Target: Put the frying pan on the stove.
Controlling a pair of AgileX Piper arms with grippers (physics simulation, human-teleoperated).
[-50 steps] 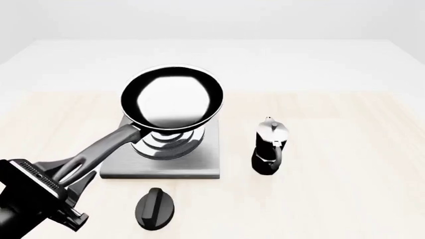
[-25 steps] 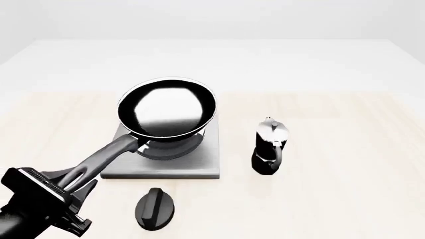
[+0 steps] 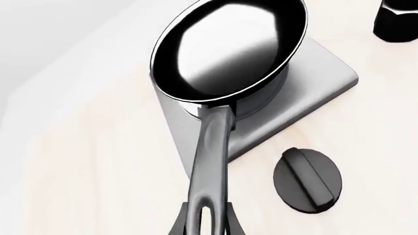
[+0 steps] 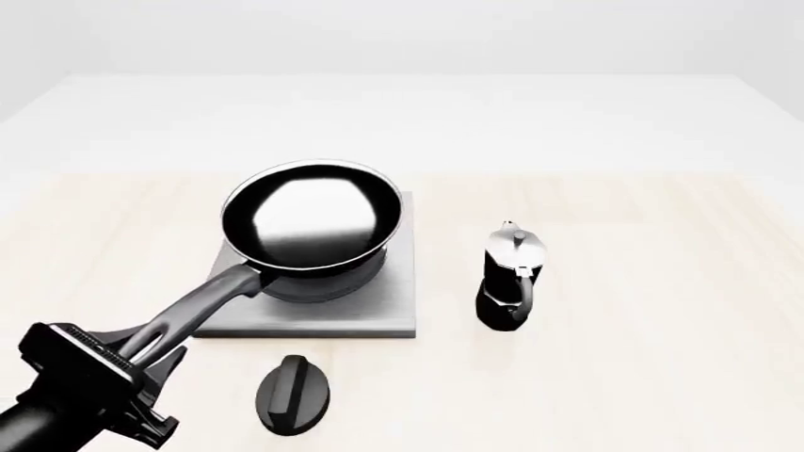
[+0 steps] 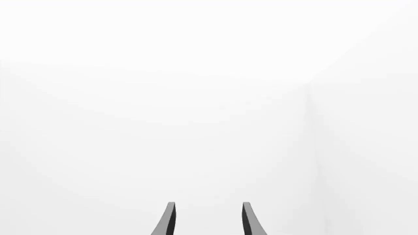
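Left wrist view: frying pan (image 3: 228, 49) over the stove (image 3: 313, 88), bowl covering most of the raised rings, only a sliver of silver showing under the near rim. Long handle running back toward the camera, its slotted end pinched between the two fingers of the left gripper (image 3: 203, 223), jaws closed to the handle's width. Black oval knob (image 3: 307, 180) lying on the table (image 3: 85, 161) just beside the stove's near edge, apart from the pan. Moka pot (image 3: 396, 19) cut off at the frame's corner.

Front view: pan (image 4: 314, 226) sitting low on the stove (image 4: 395, 301), offset toward its left and far part, handle slanting down and left, past the slab's edge, to the left gripper (image 4: 132, 347). Hard to tell whether the base is fully resting on the rings or a hair above them; no clear gap visible. Moka pot (image 4: 511, 278) upright to the right, well apart from the slab. Knob (image 4: 293, 394) in front of the stove.

Right wrist view: only the two fingertips of the right gripper (image 5: 207, 220), parted, nothing between them, blank white beyond.

Judgement: carrying and placing all but done. Left to do: confirm the pan is seated, let go of the handle, draw the arm clear without dragging the pan off centre.
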